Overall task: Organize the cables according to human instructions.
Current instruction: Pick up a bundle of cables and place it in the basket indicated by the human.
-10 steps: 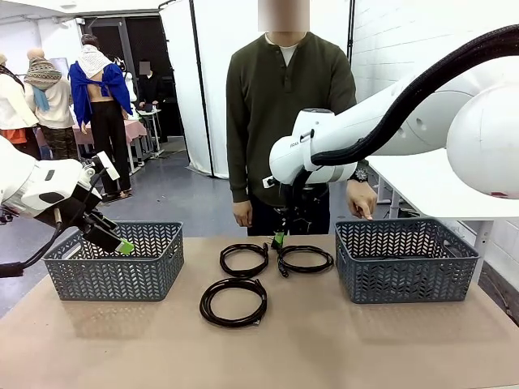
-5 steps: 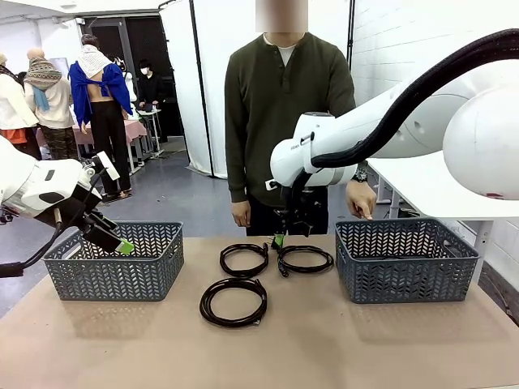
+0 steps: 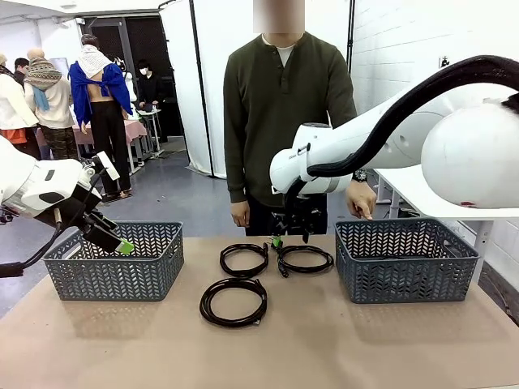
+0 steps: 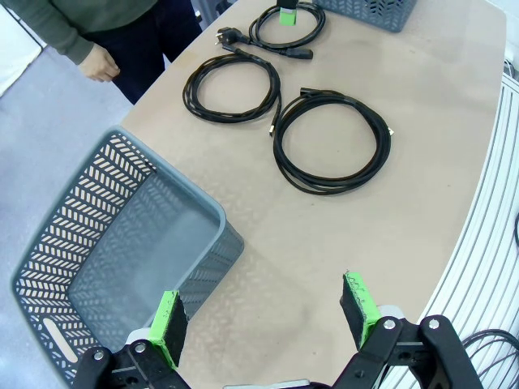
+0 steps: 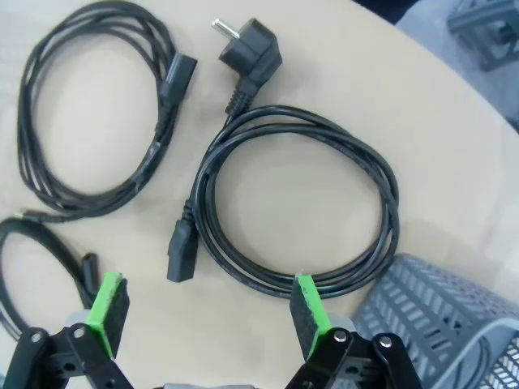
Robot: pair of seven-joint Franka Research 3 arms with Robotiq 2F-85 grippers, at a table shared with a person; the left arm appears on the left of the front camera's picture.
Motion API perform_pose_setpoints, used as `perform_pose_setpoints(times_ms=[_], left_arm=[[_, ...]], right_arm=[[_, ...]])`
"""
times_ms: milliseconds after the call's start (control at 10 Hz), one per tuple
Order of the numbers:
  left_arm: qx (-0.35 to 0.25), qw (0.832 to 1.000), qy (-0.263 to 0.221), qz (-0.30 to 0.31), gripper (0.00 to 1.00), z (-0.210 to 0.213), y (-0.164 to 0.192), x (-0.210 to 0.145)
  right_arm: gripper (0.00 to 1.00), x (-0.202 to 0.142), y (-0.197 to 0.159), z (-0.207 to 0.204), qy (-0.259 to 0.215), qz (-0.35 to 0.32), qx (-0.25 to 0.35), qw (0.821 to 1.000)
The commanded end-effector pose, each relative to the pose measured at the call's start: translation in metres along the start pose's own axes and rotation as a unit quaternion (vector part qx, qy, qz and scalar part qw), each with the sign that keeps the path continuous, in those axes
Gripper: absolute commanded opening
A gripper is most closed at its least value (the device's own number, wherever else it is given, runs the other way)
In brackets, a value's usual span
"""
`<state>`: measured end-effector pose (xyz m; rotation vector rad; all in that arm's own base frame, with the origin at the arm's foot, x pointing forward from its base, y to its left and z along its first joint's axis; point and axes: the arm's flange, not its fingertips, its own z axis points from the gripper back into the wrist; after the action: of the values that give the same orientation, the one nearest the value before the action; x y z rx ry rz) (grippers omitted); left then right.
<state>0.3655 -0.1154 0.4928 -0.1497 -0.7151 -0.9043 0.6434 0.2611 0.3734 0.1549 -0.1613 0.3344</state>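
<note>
Three coiled black cables lie mid-table: a back left loop [image 3: 243, 259], a back right loop [image 3: 306, 259] and a front loop [image 3: 233, 301]. My right gripper [image 3: 289, 239] hangs open just above the back right cable [image 5: 296, 215], its green pads [image 5: 308, 312] straddling the near side of the coil without touching. A plug [image 5: 253, 57] lies at that coil's far end. My left gripper [image 3: 113, 239] is open and holds nothing above the left basket [image 4: 122, 243], with all three loops [image 4: 332, 144] beyond it. The human [image 3: 284, 121] stands across the table, one hand [image 3: 362, 207] pointing down at the right basket.
Two grey lattice baskets stand on the table, one at the left [image 3: 113, 259] and one at the right [image 3: 405, 259]. A corner of a basket [image 5: 438, 316] lies close beside my right gripper. Bare tabletop [image 3: 324, 348] stretches along the front.
My right arm has sunk slightly over the back right cable. The left arm and the cables have not moved.
</note>
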Motion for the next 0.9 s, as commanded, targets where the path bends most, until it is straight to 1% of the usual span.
perform_pose_setpoints(times_ms=[0, 400, 800], left_arm=[[-0.003, 1.0, -0.006, 0.004, 1.0, -0.001, 0.002, 0.0], [-0.003, 1.0, -0.006, 0.004, 1.0, -0.001, 0.002, 0.0], [-0.003, 1.0, -0.006, 0.004, 1.0, -0.001, 0.002, 0.0]], right_arm=[[1.0, 0.011, -0.001, -0.01, 0.0, -0.031, -0.011, 0.999], [1.0, 0.02, -0.003, -0.029, 0.015, -0.081, -0.027, 0.996], [1.0, 0.025, -0.004, -0.042, 0.027, -0.102, -0.033, 0.994]])
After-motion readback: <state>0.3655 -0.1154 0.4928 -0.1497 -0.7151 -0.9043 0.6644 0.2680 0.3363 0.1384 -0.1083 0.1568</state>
